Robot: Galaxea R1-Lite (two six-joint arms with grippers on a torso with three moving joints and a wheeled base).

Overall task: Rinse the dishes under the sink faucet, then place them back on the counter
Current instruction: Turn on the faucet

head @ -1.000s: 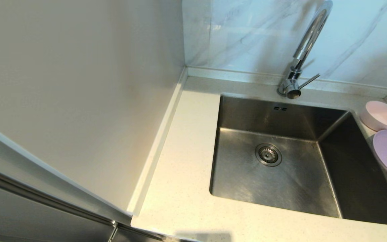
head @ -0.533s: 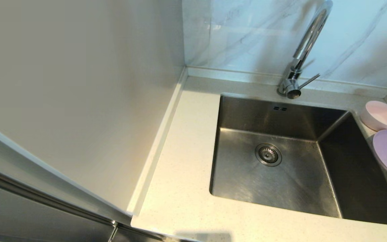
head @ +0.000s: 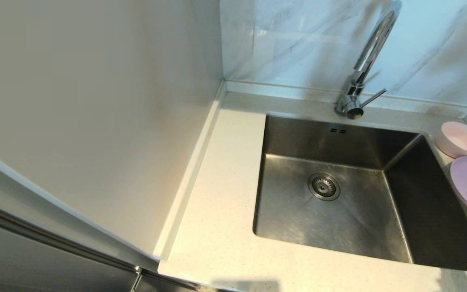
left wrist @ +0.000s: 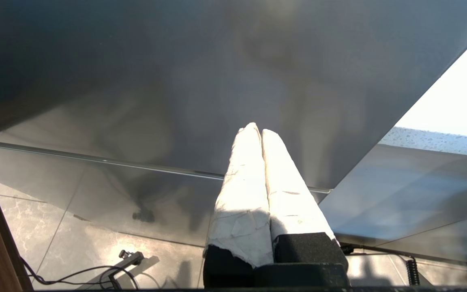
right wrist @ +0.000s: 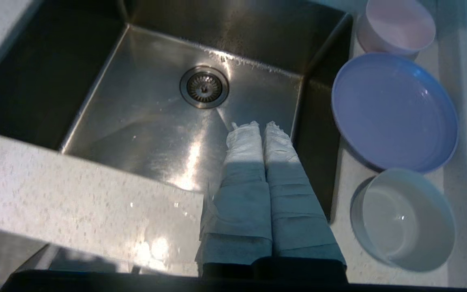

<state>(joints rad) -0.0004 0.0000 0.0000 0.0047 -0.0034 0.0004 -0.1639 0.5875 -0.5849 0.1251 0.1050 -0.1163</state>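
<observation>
Wore white, creased wrap on both grippers' fingers (left wrist: 253, 178) (right wrist: 258, 178), over black, seemingly blocky bases.

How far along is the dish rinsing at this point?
Nothing looks done: the pink bowl, lavender plate and greyish-white dish all sit on the counter. The sink holds no dish. The right end effector hangs shut above the sink, empty. All rinsing remains.

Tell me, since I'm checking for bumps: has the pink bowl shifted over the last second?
No. The pink bowl sits in the same spot on the counter, beside the sink corner.
</observation>
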